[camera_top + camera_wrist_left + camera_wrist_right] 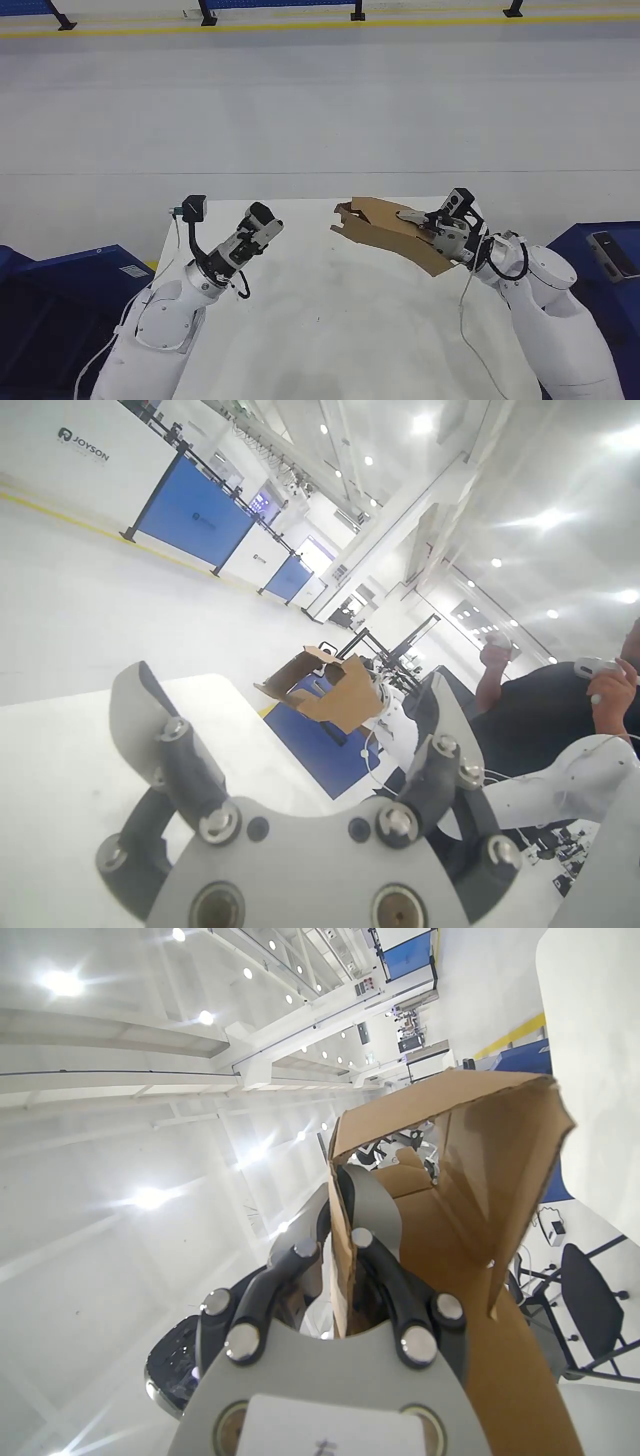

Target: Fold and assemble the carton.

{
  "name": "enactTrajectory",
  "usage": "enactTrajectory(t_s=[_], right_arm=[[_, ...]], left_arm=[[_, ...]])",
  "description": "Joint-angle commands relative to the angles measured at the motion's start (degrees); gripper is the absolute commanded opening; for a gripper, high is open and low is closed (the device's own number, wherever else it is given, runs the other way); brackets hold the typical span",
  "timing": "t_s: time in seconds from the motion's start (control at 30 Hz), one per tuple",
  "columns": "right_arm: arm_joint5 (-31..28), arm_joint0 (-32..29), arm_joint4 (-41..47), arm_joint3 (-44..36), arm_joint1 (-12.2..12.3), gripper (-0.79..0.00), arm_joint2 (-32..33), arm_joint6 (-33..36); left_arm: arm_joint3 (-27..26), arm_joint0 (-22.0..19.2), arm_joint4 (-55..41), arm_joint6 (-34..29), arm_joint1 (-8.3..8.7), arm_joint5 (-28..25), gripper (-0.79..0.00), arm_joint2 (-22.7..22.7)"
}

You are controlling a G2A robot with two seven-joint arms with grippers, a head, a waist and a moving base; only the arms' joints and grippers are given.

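Observation:
A brown cardboard carton (385, 230), partly folded with its flaps loose, is held tilted above the far right part of the white table (330, 320). My right gripper (428, 222) is shut on one of its side panels. In the right wrist view the fingers (372, 1200) pinch that panel edge, and the carton (475, 1208) opens away from them. My left gripper (264, 222) is at the table's left side, raised and apart from the carton. In the left wrist view it (287, 682) stands open and empty, with the carton (350, 700) farther off beyond it.
Blue bins stand beside the table on the left (60, 290) and on the right (600, 250). The table's near half (330, 350) is bare. A black office chair (590, 1293) stands on the floor off the table's near left side.

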Motion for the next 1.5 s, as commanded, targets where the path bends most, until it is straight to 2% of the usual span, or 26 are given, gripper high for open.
enactTrajectory(t_s=[0.0, 0.07, 0.13, 0.17, 0.3, 0.5, 0.7, 0.8, 0.93, 1.1, 1.47], right_arm=[[0.00, 0.00, 0.00, 0.00, 0.00, -0.785, 0.00, 0.00], [-0.30, 0.00, -0.35, -0.33, 0.01, -0.785, -0.05, -0.02], [-3.92, -0.63, -5.15, -3.37, 0.18, -0.785, -0.38, 0.69], [-5.89, -1.26, -7.56, -4.45, 0.31, -0.785, -0.26, 1.17], [-13.76, -4.04, -15.72, -7.30, 0.74, -0.785, 0.80, 2.82], [-22.02, -6.72, -23.26, -10.43, 1.09, -0.785, 1.93, 3.84], [-31.71, -8.54, -30.40, -13.30, 1.32, -0.785, 2.06, 5.73], [-32.42, -8.97, -29.77, -14.11, 1.29, -0.785, 2.06, 5.32], [-32.42, -8.97, -29.77, -14.11, 1.29, -0.785, 2.06, 5.32], [-32.03, -9.12, -29.64, -14.27, 1.25, -0.785, 1.76, 4.66], [-31.01, -9.01, -30.12, -15.10, 1.15, -0.785, -0.15, 3.17]], left_arm=[[0.00, 0.00, 0.02, 0.01, 0.00, -0.10, 0.000, 0.00], [0.00, 0.00, 0.02, 0.01, 0.00, -0.10, 0.000, 0.00], [-0.08, -0.03, 0.59, 0.14, 0.02, -0.05, 0.000, -0.15], [-0.60, 0.08, 4.09, 0.55, 0.13, -0.45, 0.000, -0.69], [-3.15, 2.58, 9.06, -0.44, 0.58, -6.85, 0.000, -1.49], [-9.49, 8.00, 19.72, 3.58, 1.08, -16.58, 0.000, -4.31], [-13.27, 11.05, 30.24, 8.82, 0.94, -18.05, 0.000, -4.62], [-12.56, 10.62, 36.24, 11.53, 0.75, -18.38, 0.000, -3.76], [-11.25, 9.43, 37.74, 12.57, 0.61, -20.95, 0.000, -0.53], [-10.77, 8.78, 35.34, 10.91, 0.78, -23.12, 0.000, 2.25], [-11.05, 8.02, 31.08, 7.00, 1.70, -25.29, 0.000, 3.09]])
